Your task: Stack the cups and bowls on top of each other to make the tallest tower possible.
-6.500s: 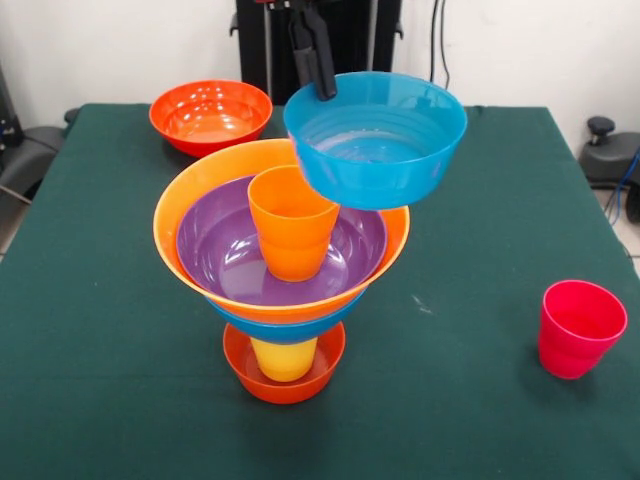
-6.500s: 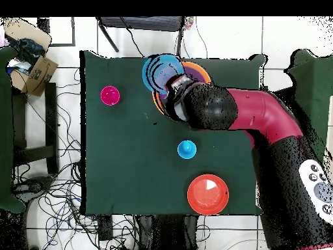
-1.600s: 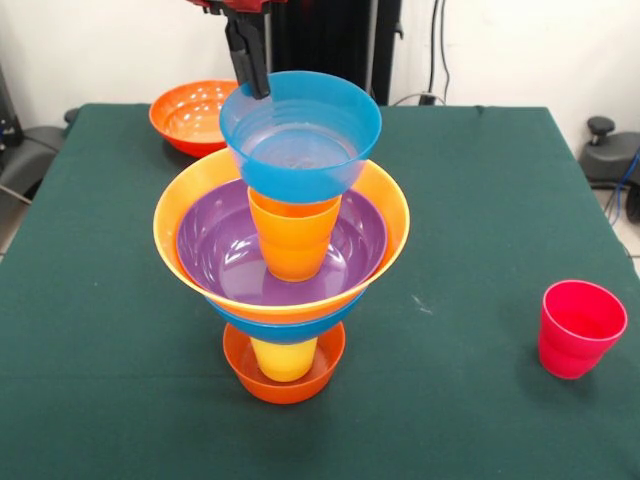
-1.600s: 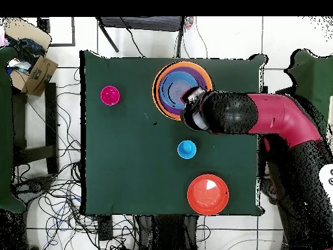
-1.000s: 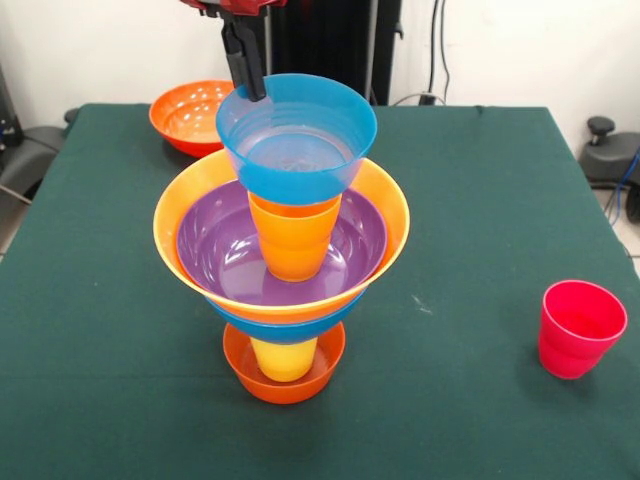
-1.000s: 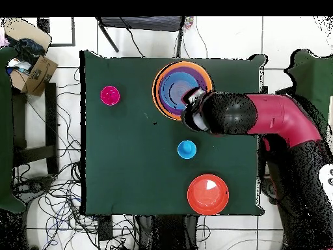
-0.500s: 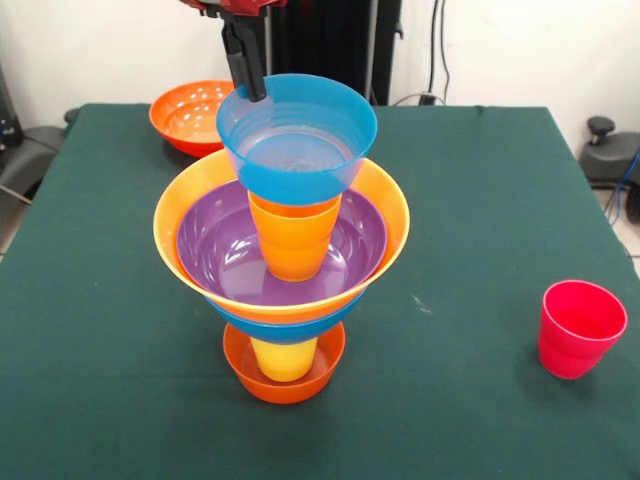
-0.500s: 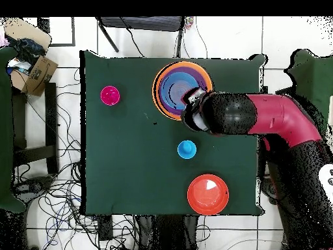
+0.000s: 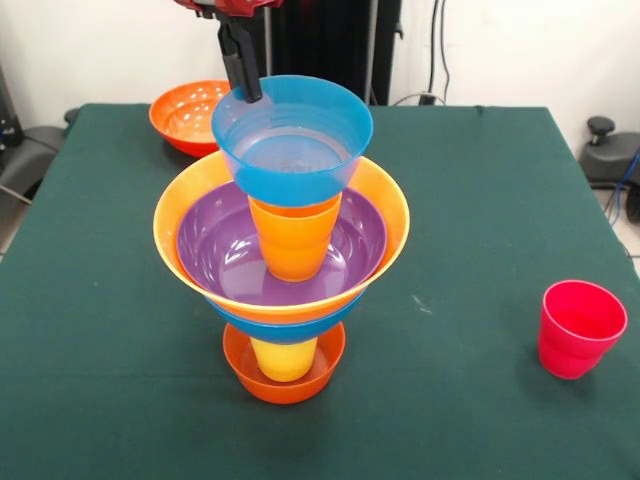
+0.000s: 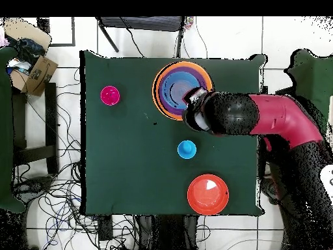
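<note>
Green-clothed counter (image 9: 480, 200), with the tower (image 9: 283, 250) left of centre in the front view: small red-orange bowl (image 9: 285, 372) at the base, yellow cup (image 9: 284, 358) in it, then a blue bowl rim, the wide light orange bowl (image 9: 180, 215), the purple bowl (image 9: 215, 250) and the orange cup (image 9: 293, 238). Held just above the orange cup, tilted a little: the teal-blue bowl (image 9: 292, 140), its far rim pinched by the end effector (image 9: 241, 60), closed on that rim. Best done by levelling the bowl and centring it on the cup mouth before letting go, then lifting straight up so no finger drags the rim; any sideways pull probably topples the narrow-waisted stack. Around it: medium red-orange bowl (image 9: 205, 113) at the far edge just behind the tower, pinkish red cup (image 9: 579, 328) well apart, blue cup (image 10: 186, 149) seen only from overhead. Nothing blocking the release; the arm (image 10: 260, 120) overhangs the tower.
</note>
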Controlling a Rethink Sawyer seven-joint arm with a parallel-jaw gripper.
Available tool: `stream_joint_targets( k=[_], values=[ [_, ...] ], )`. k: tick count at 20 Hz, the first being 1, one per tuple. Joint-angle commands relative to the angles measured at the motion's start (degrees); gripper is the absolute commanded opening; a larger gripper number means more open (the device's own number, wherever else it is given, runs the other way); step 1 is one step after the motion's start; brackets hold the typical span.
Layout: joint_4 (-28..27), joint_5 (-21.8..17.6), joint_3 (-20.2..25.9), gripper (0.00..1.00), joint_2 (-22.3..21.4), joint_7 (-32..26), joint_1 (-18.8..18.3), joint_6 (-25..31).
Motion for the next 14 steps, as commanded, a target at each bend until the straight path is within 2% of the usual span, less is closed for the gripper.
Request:
stream_joint_targets(
  k=[1, 14],
  values=[
    [-0.8, -1.1, 1.0, 0.0, 1.5, -9.9, 0.2, -2.6],
    [-1.1, -0.4, 0.7, 0.0, 1.6, -8.3, 0.8, -3.1]
  ],
)
